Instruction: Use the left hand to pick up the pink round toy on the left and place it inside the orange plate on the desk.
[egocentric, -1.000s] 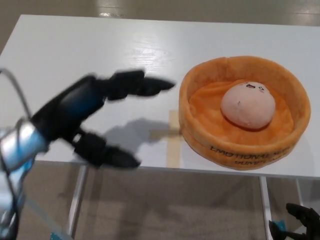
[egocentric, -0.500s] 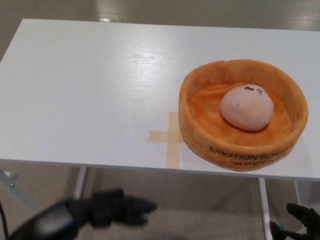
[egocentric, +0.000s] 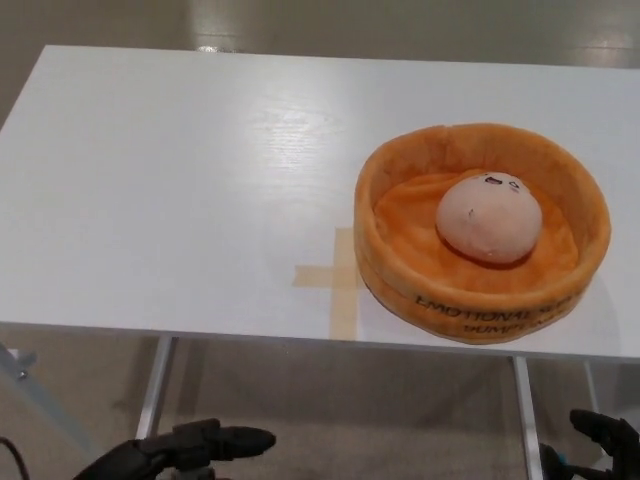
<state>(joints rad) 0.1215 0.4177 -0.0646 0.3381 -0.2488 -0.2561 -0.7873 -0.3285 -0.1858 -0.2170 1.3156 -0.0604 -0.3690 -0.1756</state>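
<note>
- one pink round plush toy (egocentric: 490, 218) lies inside the soft orange plush plate (egocentric: 400, 262) on the white bench (egocentric: 180, 190).
- the left hand (egocentric: 190, 447) hangs below the bench edge, empty, fingers spread.
- the right hand (egocentric: 605, 448) barely shows at the bottom corner; cannot tell its state.
- a tan tape cross (egocentric: 335, 277) touches the plate.

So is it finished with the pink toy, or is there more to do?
It looks finished. The pink toy sits inside the orange plate on the white desk. Nothing is in hand: the left hand is down below the desk edge, holding nothing, and only part of the right hand shows at the bottom corner. Nothing appears left to do.
</note>
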